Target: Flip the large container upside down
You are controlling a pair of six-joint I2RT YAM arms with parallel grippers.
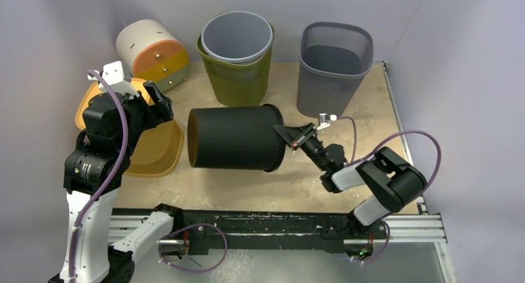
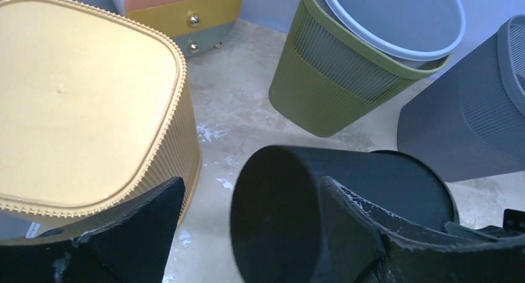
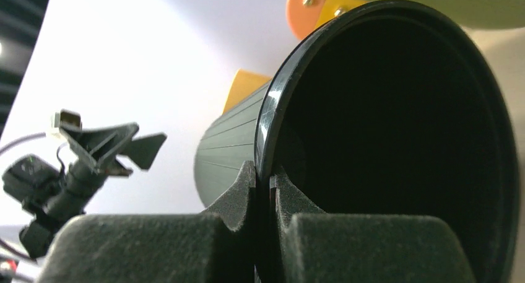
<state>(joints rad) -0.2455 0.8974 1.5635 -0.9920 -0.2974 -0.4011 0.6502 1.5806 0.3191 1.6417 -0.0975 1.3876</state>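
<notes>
The large container (image 1: pixel 235 137) is a black ribbed bin lying on its side mid-table, its base to the left and its open mouth to the right. My right gripper (image 1: pixel 286 137) is shut on its rim, one finger inside the mouth and one outside (image 3: pixel 265 174). The bin's dark inside (image 3: pixel 396 140) fills the centre-right of the right wrist view. My left gripper (image 1: pixel 158 106) hovers open just left of the base. In the left wrist view its fingers (image 2: pixel 251 184) straddle the bin's round base (image 2: pixel 272 227) without touching it.
A yellow basket (image 1: pixel 158 156) stands upside down at the left, close under my left arm. Along the back stand a white drum with coloured drawers (image 1: pixel 151 51), an olive bin holding a grey one (image 1: pixel 238 66), and a grey mesh bin (image 1: pixel 334 66). Walls close in behind and on both sides.
</notes>
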